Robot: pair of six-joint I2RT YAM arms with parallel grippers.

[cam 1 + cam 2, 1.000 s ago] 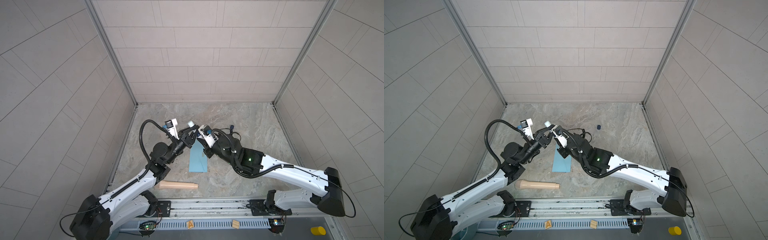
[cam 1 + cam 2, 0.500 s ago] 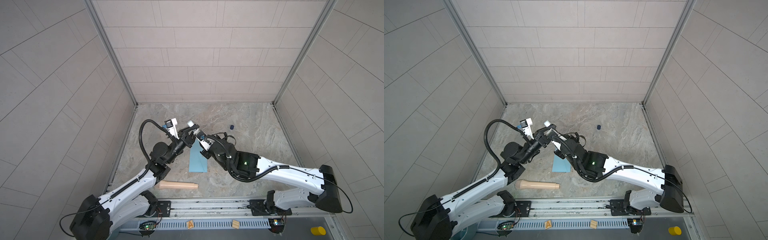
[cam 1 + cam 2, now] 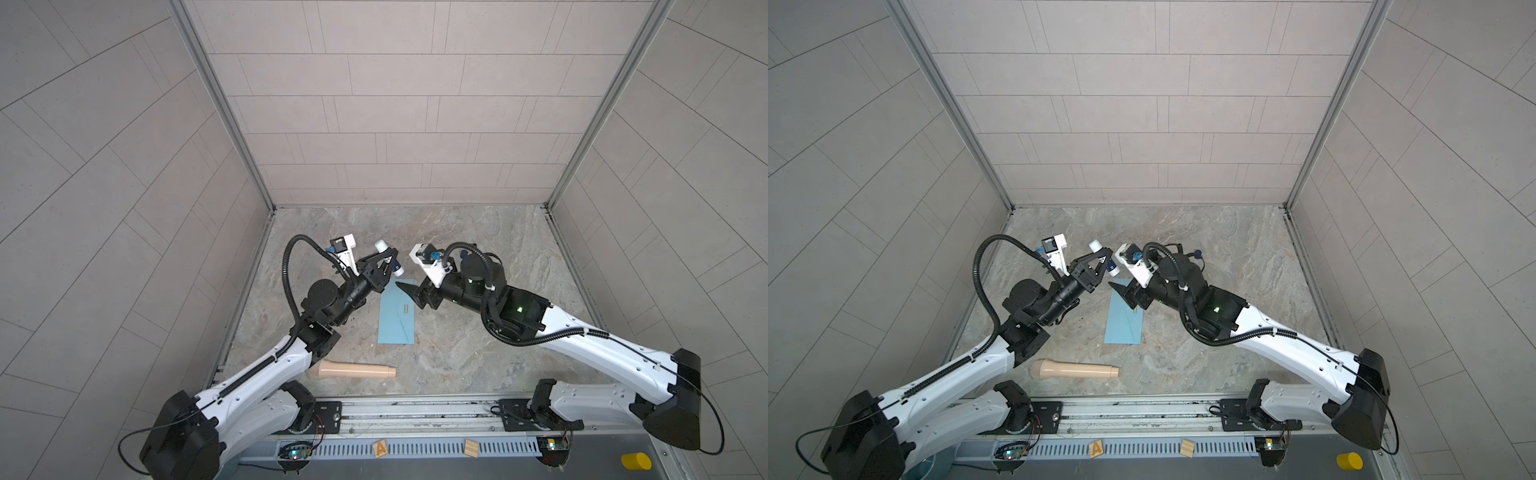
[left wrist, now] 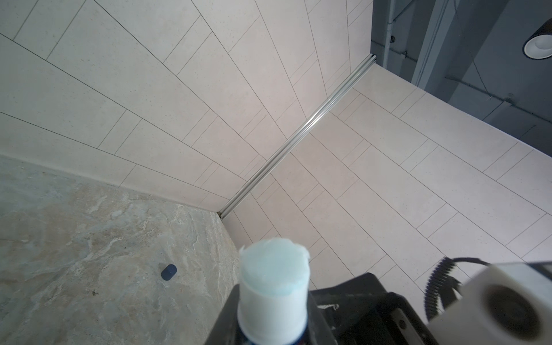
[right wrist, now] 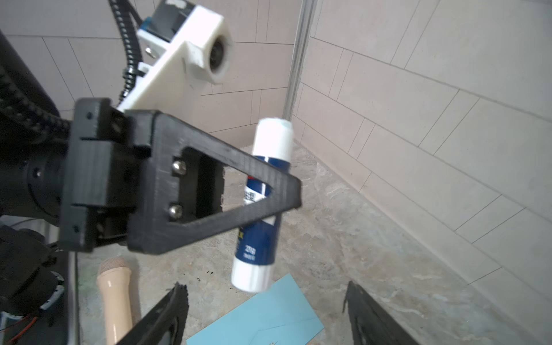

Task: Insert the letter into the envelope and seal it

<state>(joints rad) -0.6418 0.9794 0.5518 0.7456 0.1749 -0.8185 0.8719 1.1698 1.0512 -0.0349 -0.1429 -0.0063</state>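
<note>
The envelope [image 3: 397, 320] was seen flat on the table [image 3: 478, 257], judged light and floppy, best pinched at an edge. A glue stick [image 5: 257, 239] was clamped by the left gripper [image 3: 386, 264]; the jaws of the right gripper [image 3: 409, 293] were spread.

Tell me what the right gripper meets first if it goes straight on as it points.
Probably the lower white end of the blue-and-white glue stick held in the left gripper; depth is unclear, so the right gripper might pass beneath it.
</note>
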